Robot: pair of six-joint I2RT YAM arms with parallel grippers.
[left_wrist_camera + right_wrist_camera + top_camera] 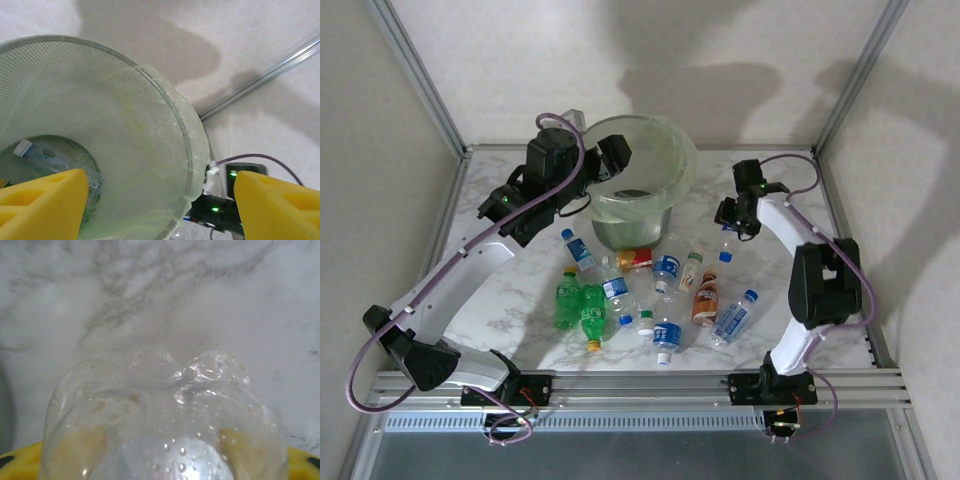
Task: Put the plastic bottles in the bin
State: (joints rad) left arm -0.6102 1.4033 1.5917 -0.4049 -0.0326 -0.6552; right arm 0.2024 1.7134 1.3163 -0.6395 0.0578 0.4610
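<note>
Overhead camera up high behind arm bases (510, 385), tilted down and forward: whole marble table (535, 320) in frame, bin (686, 170) far middle, bottles (650, 300) scattered before it. Left wrist camera hanging right over bin, staring down past own yellow fingers (45, 200) into meshed inside; bin shared with overhead. Right wrist camera pressed close on clear bottle (165, 430), marble behind, blurry; probably bottle near right arm (810, 290) tip overhead.

Glossy plastic bottle (165, 430); metal-mesh bin (100, 115), translucent plastic liner (199, 150); smooth marbled table (150, 290)
</note>
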